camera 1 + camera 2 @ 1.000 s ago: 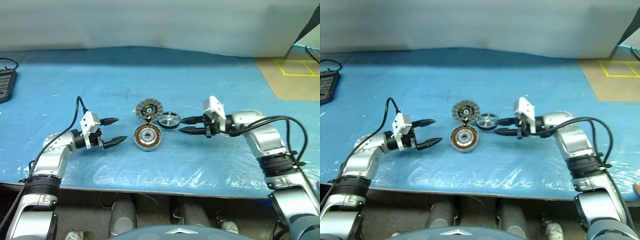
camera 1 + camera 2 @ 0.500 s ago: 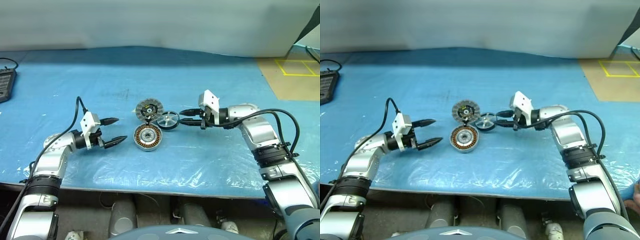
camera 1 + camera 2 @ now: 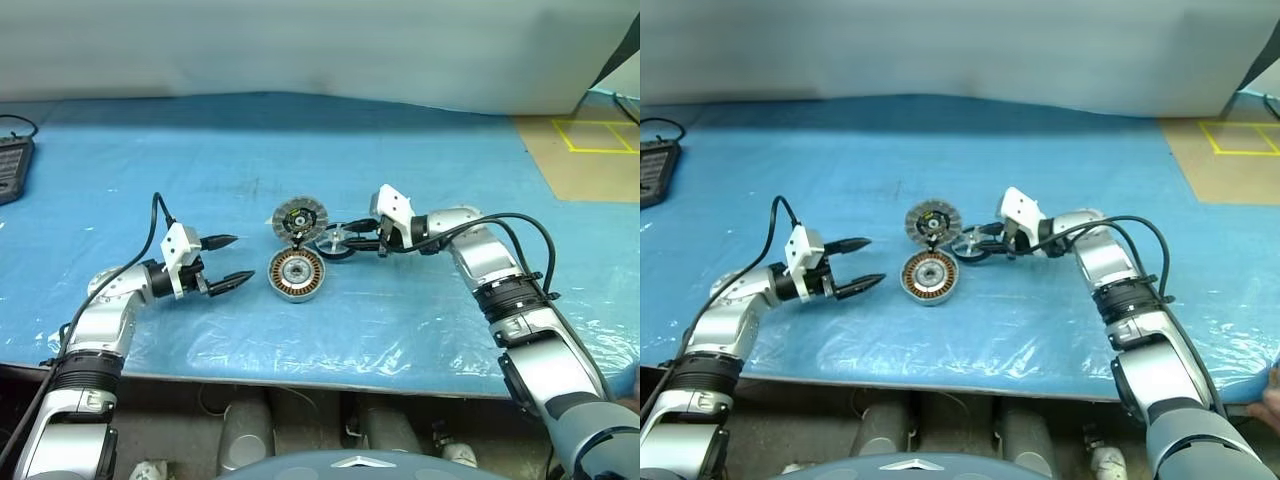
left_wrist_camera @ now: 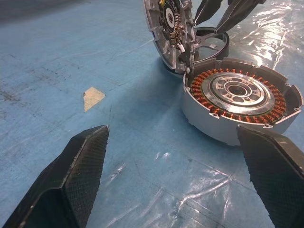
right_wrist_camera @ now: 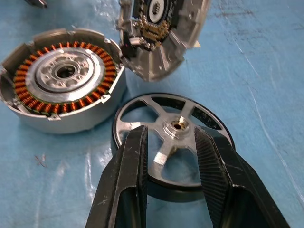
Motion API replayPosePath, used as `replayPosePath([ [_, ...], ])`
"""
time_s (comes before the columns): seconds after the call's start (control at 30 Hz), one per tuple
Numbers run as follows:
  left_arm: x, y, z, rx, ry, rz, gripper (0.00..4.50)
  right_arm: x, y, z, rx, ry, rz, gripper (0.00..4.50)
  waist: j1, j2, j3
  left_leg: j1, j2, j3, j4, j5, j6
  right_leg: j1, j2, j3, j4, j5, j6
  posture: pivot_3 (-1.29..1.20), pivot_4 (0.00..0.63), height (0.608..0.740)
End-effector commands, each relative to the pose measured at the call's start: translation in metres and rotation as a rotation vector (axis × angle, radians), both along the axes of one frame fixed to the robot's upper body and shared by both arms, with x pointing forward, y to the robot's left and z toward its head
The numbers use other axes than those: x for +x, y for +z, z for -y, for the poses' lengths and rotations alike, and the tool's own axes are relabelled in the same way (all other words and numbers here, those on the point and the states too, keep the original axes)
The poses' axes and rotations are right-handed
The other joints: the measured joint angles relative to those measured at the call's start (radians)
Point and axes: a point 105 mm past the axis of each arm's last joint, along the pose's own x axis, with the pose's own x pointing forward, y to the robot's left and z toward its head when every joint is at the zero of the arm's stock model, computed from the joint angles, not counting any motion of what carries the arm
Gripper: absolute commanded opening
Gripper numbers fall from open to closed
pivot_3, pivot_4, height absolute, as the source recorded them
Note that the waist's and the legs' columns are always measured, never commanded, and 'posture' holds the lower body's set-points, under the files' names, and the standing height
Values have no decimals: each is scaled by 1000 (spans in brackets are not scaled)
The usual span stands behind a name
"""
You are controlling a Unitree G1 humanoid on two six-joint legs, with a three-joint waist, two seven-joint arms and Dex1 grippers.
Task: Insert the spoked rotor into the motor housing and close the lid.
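- Both arms are built from rounded silvery-grey metal shells, joined by black ribbed collars at the forearm.
- Left arm (image 3: 100, 325): a black cable loops up from the wrist and runs back along the forearm.
- Right arm (image 3: 490, 275): a black cable arcs over its shell and trails down the forearm.
- A white angular block sits on each wrist.
- Left gripper (image 3: 228, 262) and right gripper (image 5: 170, 156): two black tapering fingers (image 4: 76, 175) each, their inner faces finely cross-hatched.
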Motion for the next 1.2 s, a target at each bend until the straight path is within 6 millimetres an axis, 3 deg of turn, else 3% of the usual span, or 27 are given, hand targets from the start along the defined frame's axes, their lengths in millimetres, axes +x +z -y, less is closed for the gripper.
replayPosePath([
  [0.03,0,9,-2,4,5,38,4500,4,4,-1,-38,12,56,1557,0,0,0,0,0,0,0,0,0,0,0,0,0,0,0,0,150,740],
  [1.0,1,11,-3,16,19,44,4500,-17,-19,15,-116,13,10,1557,-2,0,0,1,0,0,0,0,0,0,0,0,0,0,0,0,150,740],
  [1.2,1,10,-3,16,17,44,4500,-13,-23,13,-108,-12,-4,1557,-1,0,0,1,0,0,0,0,0,0,0,0,0,0,0,0,150,740],
])
